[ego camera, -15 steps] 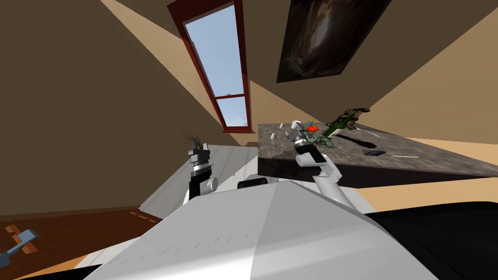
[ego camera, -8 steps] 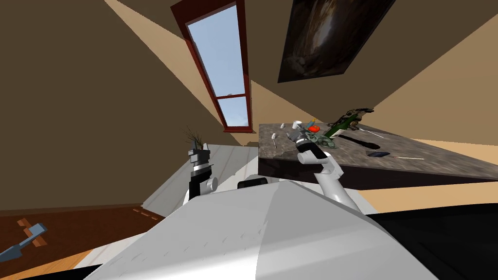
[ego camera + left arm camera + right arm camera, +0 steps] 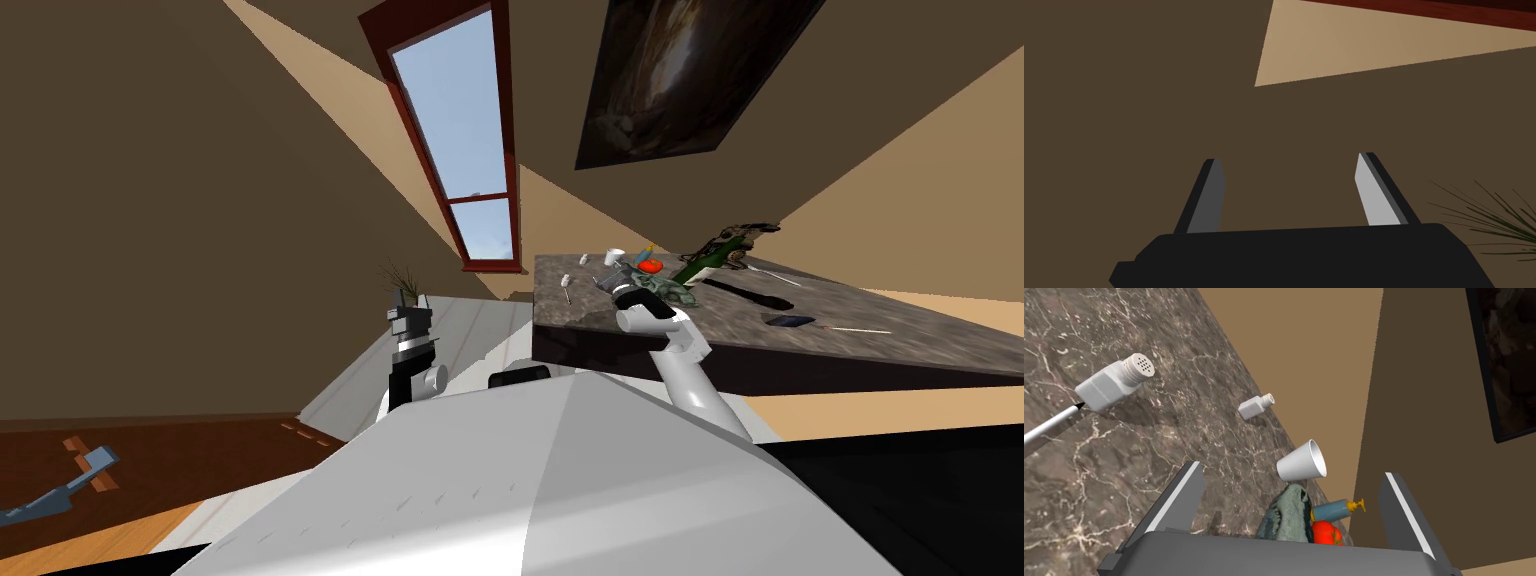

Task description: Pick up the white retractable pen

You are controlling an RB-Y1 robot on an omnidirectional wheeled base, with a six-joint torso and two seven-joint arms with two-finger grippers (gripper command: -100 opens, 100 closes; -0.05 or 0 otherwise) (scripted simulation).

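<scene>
Grey blades stand spread and empty on the robot's left end effector [image 3: 1289, 157], raised close to its chest beside a spiky potted plant [image 3: 401, 280], well apart from the work. To its right, the right end effector [image 3: 1293, 470] hovers over the near end of a dark, marble-veined bench [image 3: 1099, 488], its two fingers likewise parted with nothing gripped.

The white retractable pen [image 3: 1048, 429] lies flat on the bench outside those fingers, off toward the robot's left. Its black tip touches or stops just short of a white shaker [image 3: 1114, 384]. A second white shaker [image 3: 1255, 406] stands farther along the stone, apart from the first.

Framed between the parted fingers, close to the end effector, sits a grey-green animal skull. A red tomato [image 3: 1325, 534] and a blue pump bottle [image 3: 1333, 509] with a yellow nozzle are just beside it, and a white cup [image 3: 1302, 461] stands just behind the skull.

Farther down the bench, a dark green bottle [image 3: 698, 266] rests near a long black object [image 3: 742, 291], with a slim white stick [image 3: 858, 329] well beyond them. At the back, a red-framed window [image 3: 455, 110] and a dark painting [image 3: 690, 80] hang on brown walls.
</scene>
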